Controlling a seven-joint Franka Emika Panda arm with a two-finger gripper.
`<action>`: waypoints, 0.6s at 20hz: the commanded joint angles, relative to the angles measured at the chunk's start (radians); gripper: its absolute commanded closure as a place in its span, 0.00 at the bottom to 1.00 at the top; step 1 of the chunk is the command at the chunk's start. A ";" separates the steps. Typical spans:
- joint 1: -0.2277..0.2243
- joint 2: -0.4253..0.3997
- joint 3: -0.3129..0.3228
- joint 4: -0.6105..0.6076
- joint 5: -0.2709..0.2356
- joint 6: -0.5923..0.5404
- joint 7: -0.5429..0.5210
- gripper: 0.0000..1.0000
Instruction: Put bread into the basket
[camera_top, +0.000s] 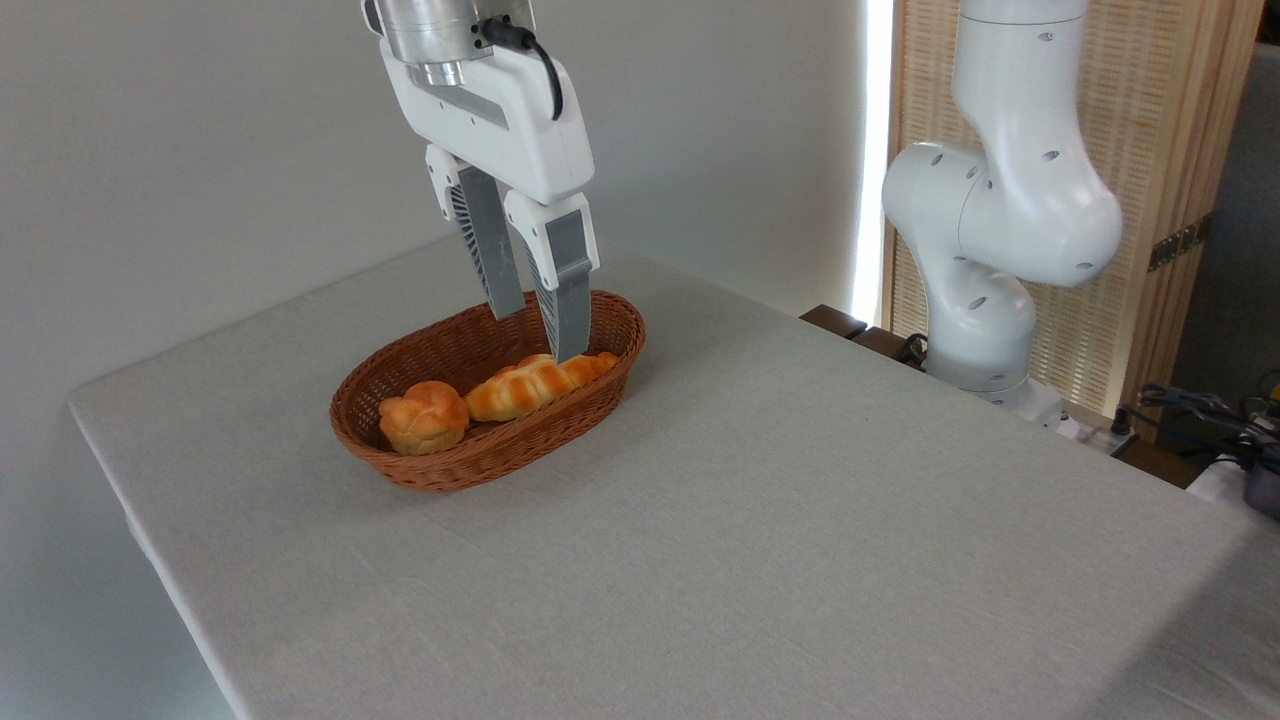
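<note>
The bread (535, 384), a long braided golden-orange loaf, lies inside the oval reddish-brown wicker basket (430, 469), slanting from the middle up to the right end. My gripper (540, 335) hangs directly above the loaf's right half, fingers pointing down. Its jaws stand apart with nothing between them, so it is open. The nearer fingertip (570, 345) reaches just to the top of the loaf in the image; whether it touches is unclear.
A small round knotted bun (424, 416) sits in the basket's left end, beside the loaf. The basket stands on a grey cloth-covered table (780, 520). The arm's white base (985, 300) rises past the table's far right edge, with cables (1200, 410) further right.
</note>
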 joint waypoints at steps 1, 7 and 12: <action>0.000 0.020 -0.005 0.046 -0.001 -0.029 -0.039 0.00; 0.000 0.020 0.009 0.046 -0.031 -0.014 -0.077 0.00; 0.000 0.022 0.006 0.045 -0.031 0.015 -0.065 0.00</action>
